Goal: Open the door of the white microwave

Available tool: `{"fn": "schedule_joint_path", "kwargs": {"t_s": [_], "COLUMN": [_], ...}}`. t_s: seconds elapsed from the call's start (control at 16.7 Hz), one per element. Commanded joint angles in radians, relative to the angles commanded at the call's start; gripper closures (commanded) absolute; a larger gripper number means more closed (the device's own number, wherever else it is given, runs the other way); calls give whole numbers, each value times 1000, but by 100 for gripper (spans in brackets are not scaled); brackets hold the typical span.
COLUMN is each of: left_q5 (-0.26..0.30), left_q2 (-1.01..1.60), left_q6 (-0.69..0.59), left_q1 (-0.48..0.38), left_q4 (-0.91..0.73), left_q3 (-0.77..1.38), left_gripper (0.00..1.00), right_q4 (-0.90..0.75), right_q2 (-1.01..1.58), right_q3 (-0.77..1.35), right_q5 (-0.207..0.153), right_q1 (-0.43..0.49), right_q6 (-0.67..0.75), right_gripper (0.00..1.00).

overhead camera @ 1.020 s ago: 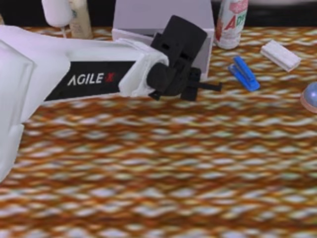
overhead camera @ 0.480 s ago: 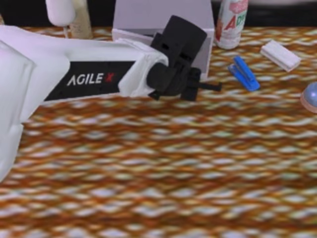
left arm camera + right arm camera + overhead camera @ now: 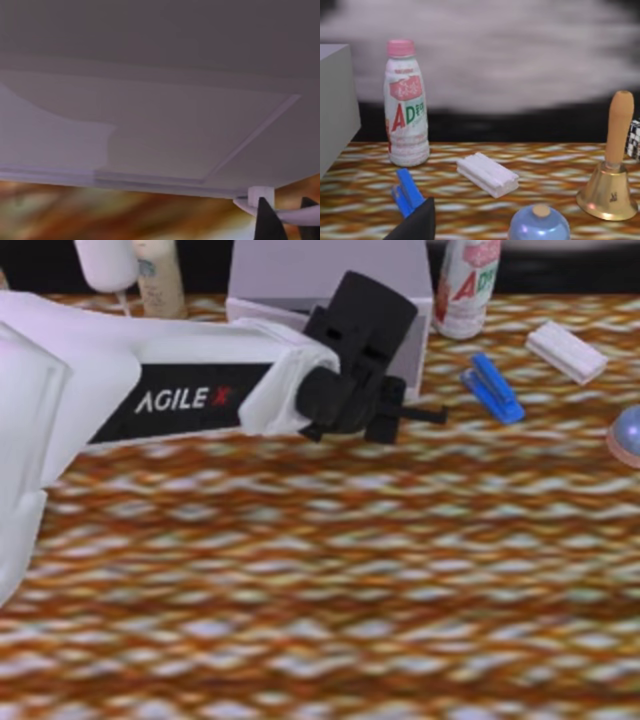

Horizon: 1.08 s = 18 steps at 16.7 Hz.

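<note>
Boxy pale grey-white microwave (image 3: pixel 300 270) at far edge of counter (image 3: pixel 330 570), left of centre, smooth flat faces, sharp corners. Door (image 3: pixel 165 135) fills left wrist view: flat matte panel w/ large grey window, thin raised frame line, slim white bar handle (image 3: pixel 262 202) on a small post at its lower corner. Left gripper (image 3: pixel 282 220) right at front of microwave, two dark pointed fingertips (image 3: pixel 265 217) straddling the handle bar, jaws parted around it; firm clamp or not, can't tell. Door lying flush w/ body, no gap seen. Counter surface woven-looking, orange-brown w/ pale flecks, wide bare stretch on near side. Right of microwave: tall white bottle (image 3: pixel 468 285) w/ pink cap (red-green lettering) just beside its corner, blue stapler (image 3: pixel 496 388) close by, ribbed white block (image 3: pixel 566 351) further right, blue-grey dome bell (image 3: pixel 628 435) at right edge, brass handbell (image 3: pixel 612 170) w/ wooden handle in right wrist view. Right gripper (image 3: pixel 415 225) only a dark corner near stapler, jaws can't tell.
</note>
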Motion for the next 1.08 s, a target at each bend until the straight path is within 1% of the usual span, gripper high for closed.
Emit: {"fn": "schedule_joint_path", "kwargs": {"t_s": [0.24, 0.36, 0.66, 1.08], "left_q5": [0, 9, 27, 28], "left_q2": [0, 2, -24, -25], "left_q6": [0, -3, 34, 35], "left_q1": [0, -8, 7, 7], "left_q4": [0, 1, 23, 23], "left_q3": [0, 1, -39, -40], "left_gripper": [100, 100, 100, 100], "right_q4": [0, 0, 0, 0], "right_q2": [0, 0, 0, 0], "right_q3": [0, 0, 0, 0], "right_q5": [0, 0, 0, 0], "right_q1": [0, 0, 0, 0], "right_q6": [0, 0, 0, 0], "right_gripper": [0, 0, 0, 0]}}
